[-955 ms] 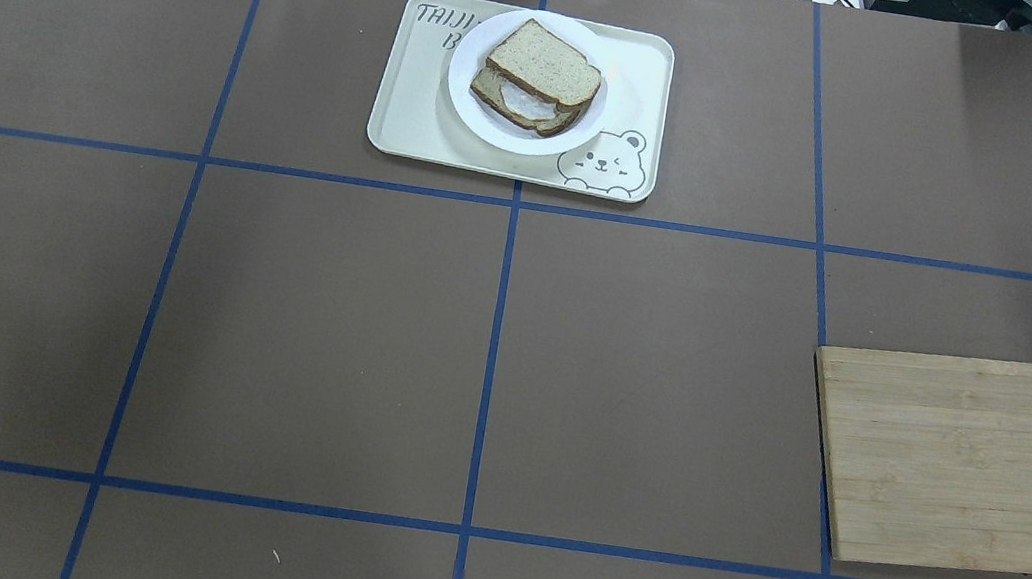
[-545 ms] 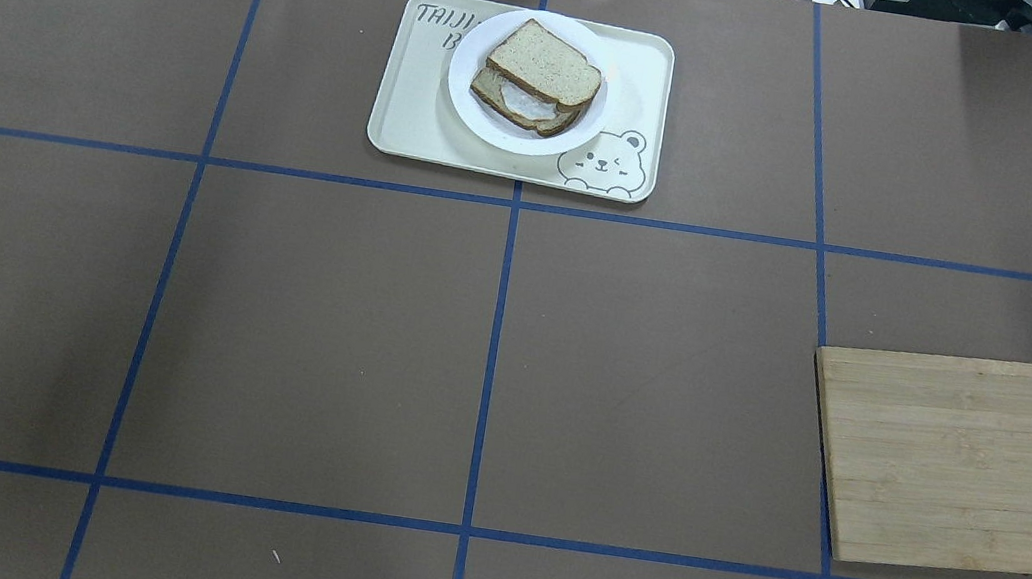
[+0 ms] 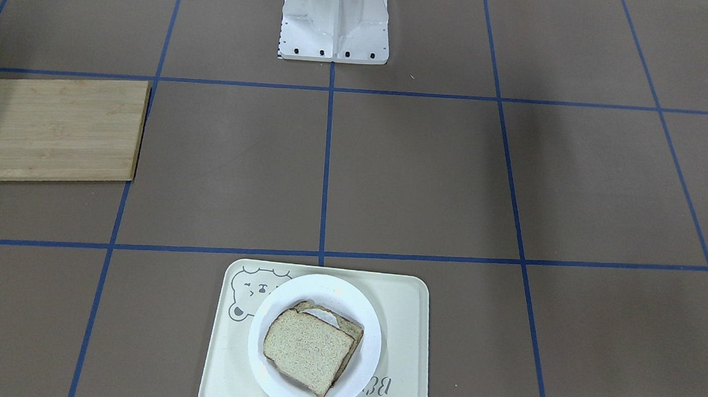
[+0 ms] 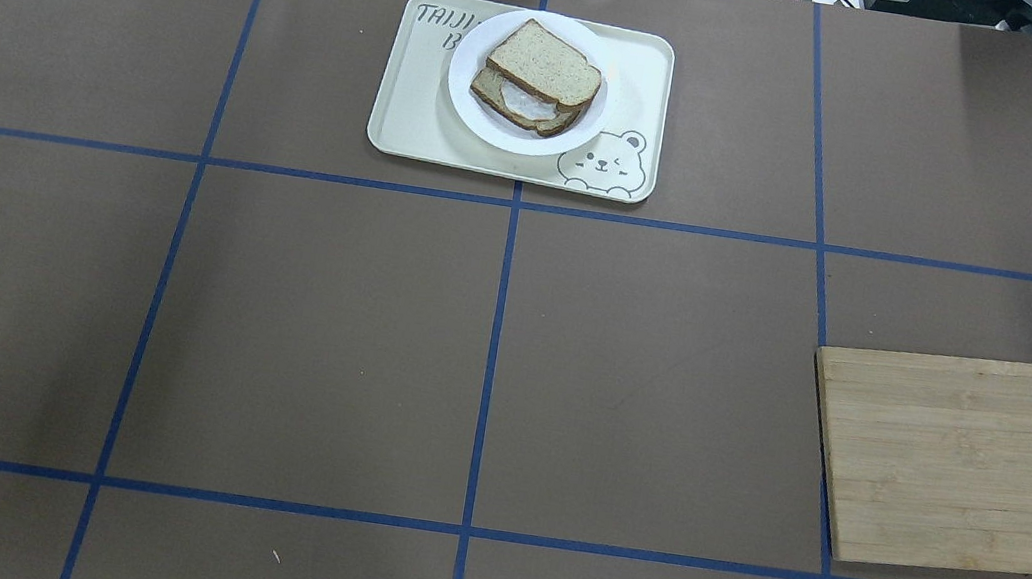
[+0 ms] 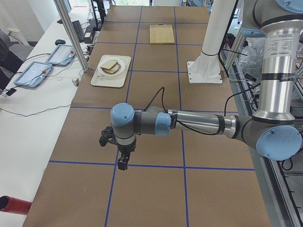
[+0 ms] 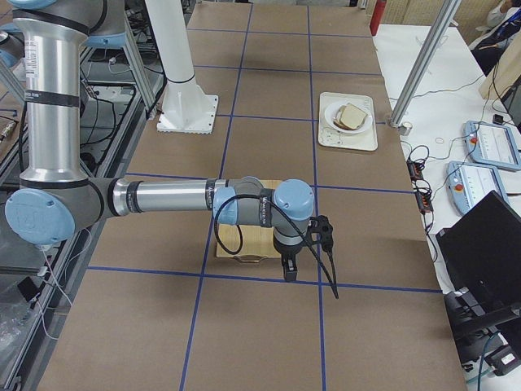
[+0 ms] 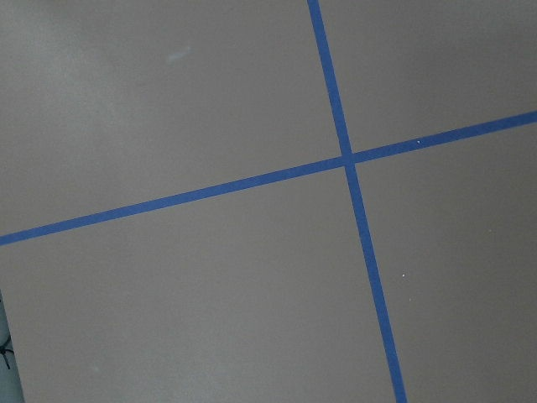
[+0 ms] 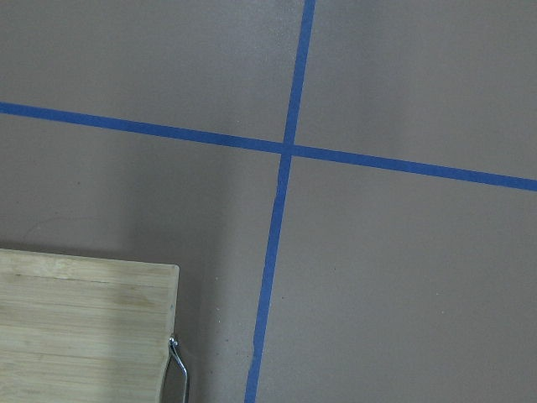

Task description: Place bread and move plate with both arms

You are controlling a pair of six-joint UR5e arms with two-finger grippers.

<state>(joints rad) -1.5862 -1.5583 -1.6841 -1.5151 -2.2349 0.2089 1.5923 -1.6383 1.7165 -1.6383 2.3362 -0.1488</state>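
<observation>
- Both arms hang out at the two ends of the table (image 4: 318, 332), well apart from the food. The left gripper (image 5: 121, 163) hovers high over a crossing of blue tape. The right gripper (image 6: 289, 273) hovers above the outer edge of the cutting board (image 4: 966, 464).
- Neither gripper shows in the overhead or front camera, and the wrist cameras catch no fingers, so I cannot tell whether either pair is spread or closed. From the side views, neither seems to carry anything.
- My left wrist camera gives me only brown table cover and tape. My right one shows the board's corner with its metal handle.
- Further out, the tray (image 4: 405, 112) sits at the far edge on the centre line, and the plate (image 4: 497, 137) rests on it, roughly in the middle.
- On the plate, the bread (image 4: 545, 61) lies flat on top of the egg slice (image 4: 522, 104). It is shifted a little toward the far side, so some egg white peeks out on my near side.
- My reading is that the bread is placed and the plate is set down on the tray, so both parts look done.
- I see nothing left to do, provided the tray is the intended spot for the plate; the task wording alone does not settle that.
</observation>
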